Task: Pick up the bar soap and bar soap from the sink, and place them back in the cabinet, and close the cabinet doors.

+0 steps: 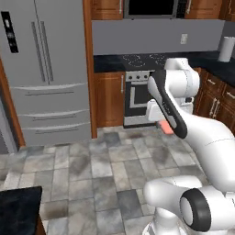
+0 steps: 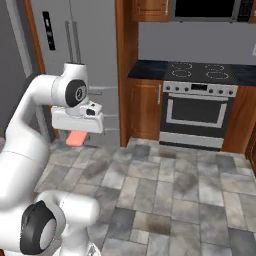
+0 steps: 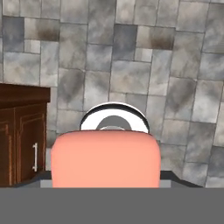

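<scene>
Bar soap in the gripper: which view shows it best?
The hand view: the bar soap sits large with part of its pink face showing. The left base view and right base view show small slivers under the hand.

Arm folded high over base, gripper pointing down, fingers hidden, apparently clamped on bar soap.

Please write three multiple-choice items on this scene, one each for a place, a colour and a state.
1. What lies below the held bar soap?
A. sink
B. tiled floor
C. stove top

2. What colour is the soap?
A. salmon pink
B. green
C. white

3. What is the gripper doing?
A. open
B. shut on the soap
C. gripping a handle

Answers: 1 B, the hand view shows grey tiles beneath it. 2 A, it looks pink in every view. 3 B, the bar hangs from the hand above the floor.
</scene>
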